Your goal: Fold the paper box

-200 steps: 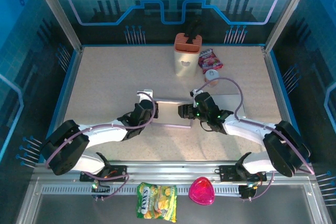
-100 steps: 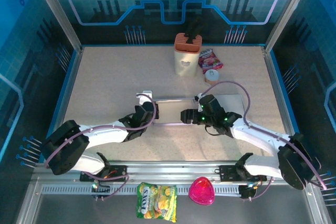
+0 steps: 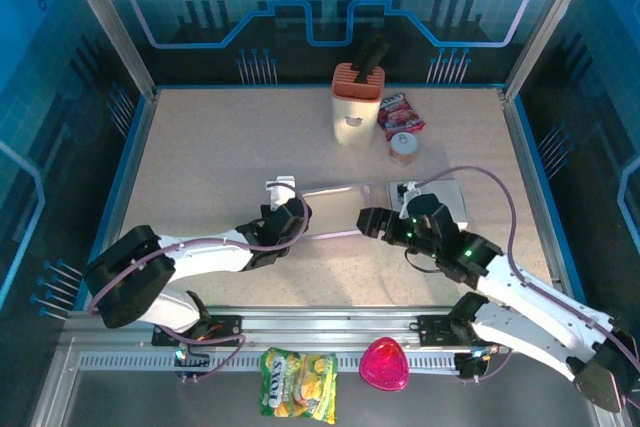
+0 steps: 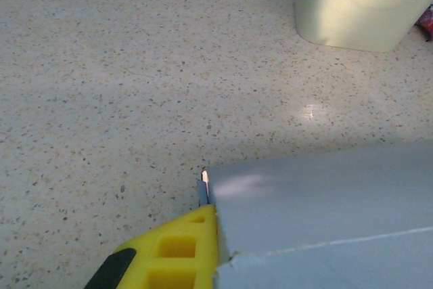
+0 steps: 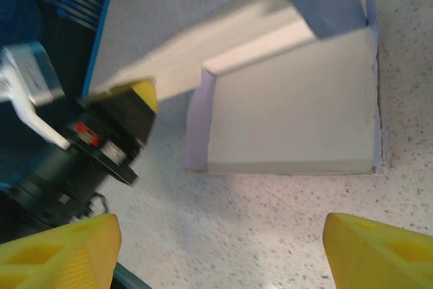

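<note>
White arms (image 3: 200, 253), black joints, looping purple cables (image 3: 468, 170), yellow honeycombed fingertips (image 5: 379, 252).

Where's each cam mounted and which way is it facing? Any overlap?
Top external: above and behind the robot, looking down on the table; left hand and right hand flank the paper box.
Left wrist: low over the table, facing the back; one yellow finger against the box, cream container beyond.
Right wrist: facing left and down at the box; its two yellow fingers at the bottom corners, left hand opposite.
Shared: the box in all three.
</note>
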Available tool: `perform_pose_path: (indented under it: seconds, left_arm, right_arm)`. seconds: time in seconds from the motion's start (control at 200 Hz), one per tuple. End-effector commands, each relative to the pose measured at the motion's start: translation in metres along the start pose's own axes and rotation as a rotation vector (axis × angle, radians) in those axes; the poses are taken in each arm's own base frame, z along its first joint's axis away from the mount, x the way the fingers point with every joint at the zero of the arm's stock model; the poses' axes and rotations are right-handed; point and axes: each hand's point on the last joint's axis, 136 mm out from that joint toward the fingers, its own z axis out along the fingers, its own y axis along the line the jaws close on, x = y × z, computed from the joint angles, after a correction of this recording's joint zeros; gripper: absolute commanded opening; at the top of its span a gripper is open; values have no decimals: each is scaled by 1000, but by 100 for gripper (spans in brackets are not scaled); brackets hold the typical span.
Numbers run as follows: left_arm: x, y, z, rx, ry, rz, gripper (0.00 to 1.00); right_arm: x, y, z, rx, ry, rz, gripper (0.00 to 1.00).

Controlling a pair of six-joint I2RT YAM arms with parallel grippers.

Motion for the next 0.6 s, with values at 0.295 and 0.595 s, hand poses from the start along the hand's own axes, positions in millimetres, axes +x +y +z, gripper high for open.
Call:
perform_pose_path:
  seconds: [0.295,0.595]
  left_arm:
    - [10,10,-2,-117,2,57,0]
    - [8,7,-2,-106,-10,71,0]
  right_arm:
    - [-93,-2,4,123,-75,242,77]
    - [-102,-12,82,114,179,87,64]
